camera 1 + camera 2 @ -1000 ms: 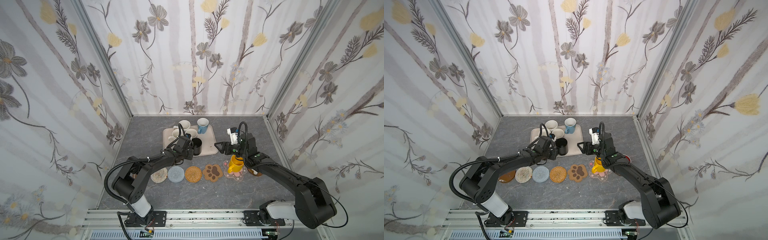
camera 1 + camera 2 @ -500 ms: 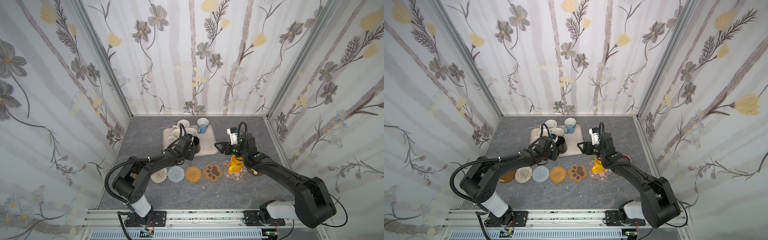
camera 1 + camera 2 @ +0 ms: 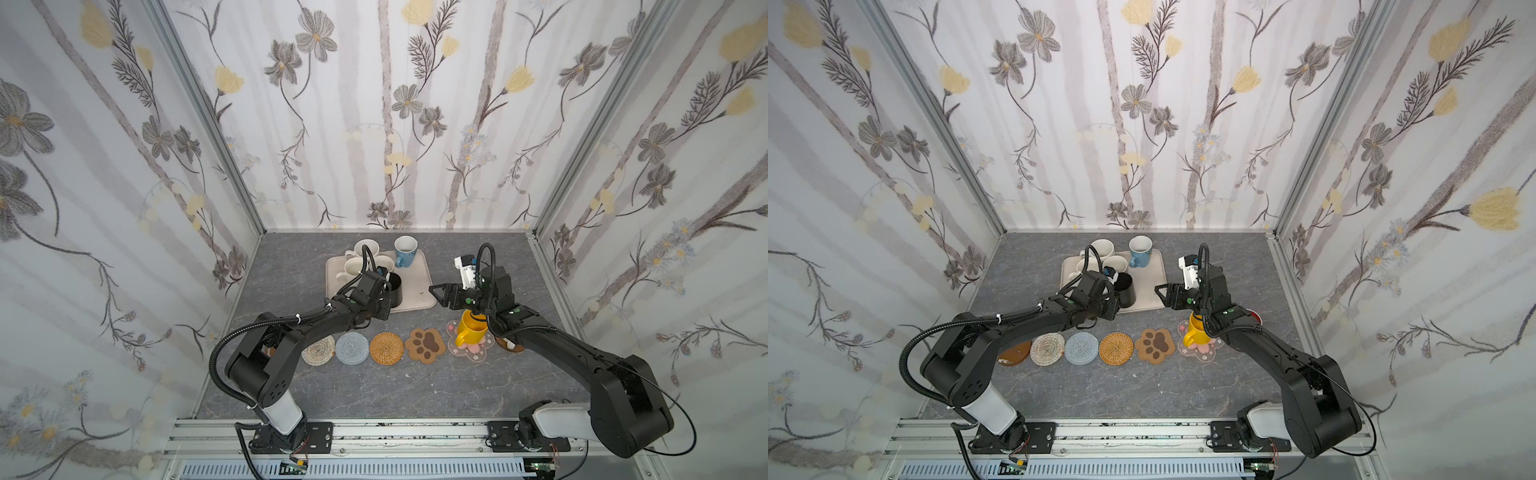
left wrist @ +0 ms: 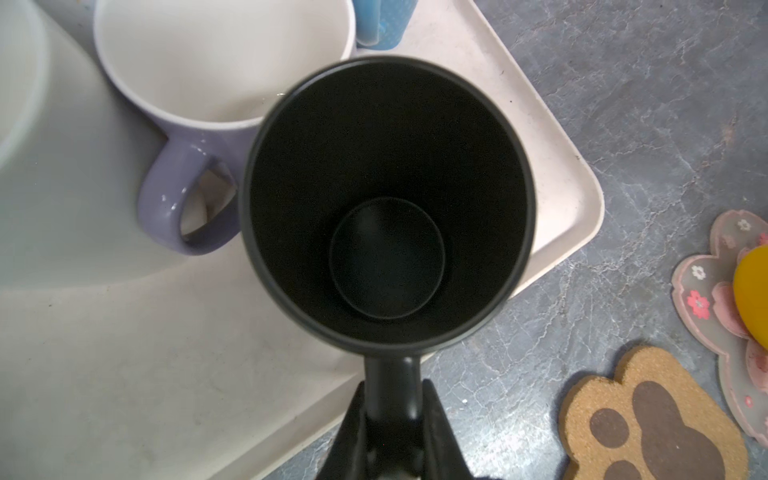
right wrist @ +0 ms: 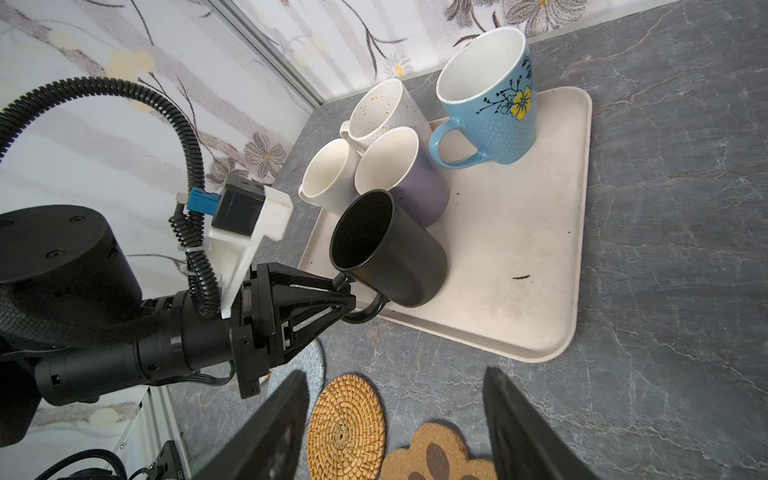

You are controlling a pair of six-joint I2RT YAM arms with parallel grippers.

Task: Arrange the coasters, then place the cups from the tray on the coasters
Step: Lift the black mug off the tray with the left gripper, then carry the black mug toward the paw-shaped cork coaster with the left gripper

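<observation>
Grey stone-patterned table (image 3: 374, 390), walled in by flowered paper, is carrying the coasters in a row across its near half. From left to right these include the brown round coaster, beige woven coaster (image 3: 318, 351), blue crochet coaster (image 3: 352, 348), rattan coaster (image 3: 386, 348), paw coaster (image 3: 428, 345) and pink blossom coaster (image 3: 469, 353). The yellow mug (image 3: 471, 330) is sitting on the blossom one, so the row seems to be filling from the right end.

Beyond the row, the tray (image 5: 540, 249) is holding the light blue mug (image 5: 490, 108), the lavender mug (image 5: 411, 183) and two cream mugs (image 5: 386, 108). The left fingers (image 5: 347, 301) are clenching the handle of the black mug (image 5: 390, 249) at the tray's near edge. Taking the handle is likely keeping them clear of the neighbouring mugs. Whether the mug's base is off the tray I cannot tell.

The left arm is stretching low and nearly level toward the tray. The right fingers (image 3: 441, 294) are hanging released and empty between the tray and the yellow mug. That arm is bending at the elbow, with its wrist facing the tray.
</observation>
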